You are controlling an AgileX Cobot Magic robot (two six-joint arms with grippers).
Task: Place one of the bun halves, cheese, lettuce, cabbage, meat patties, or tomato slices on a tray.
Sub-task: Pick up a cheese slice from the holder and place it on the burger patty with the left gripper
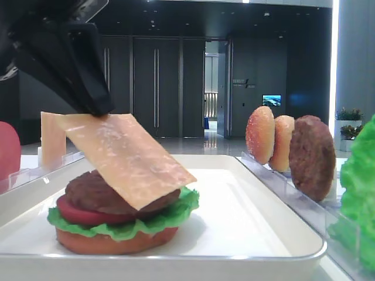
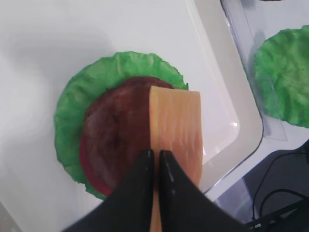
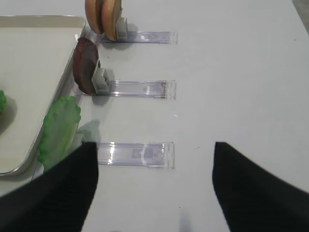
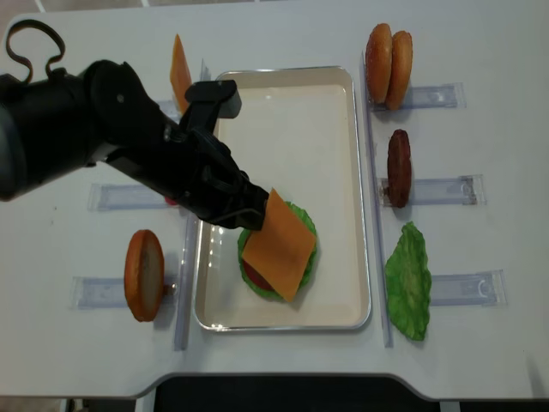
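Left wrist view, lower centre: left gripper [image 2: 155, 159] pinches the cheese [image 2: 176, 130] by one edge — tilted over the patty [image 2: 118, 140] for release onto the tray [image 2: 212, 72].

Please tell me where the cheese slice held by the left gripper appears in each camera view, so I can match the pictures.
Exterior high: cheese slice, left of centre, tilted over the patty.
Right wrist: not in view.
Left wrist: lower centre, pinched by the left gripper.
Realsense: centre, over the stack.
Shared landmark: the white tray, seen in all four views.
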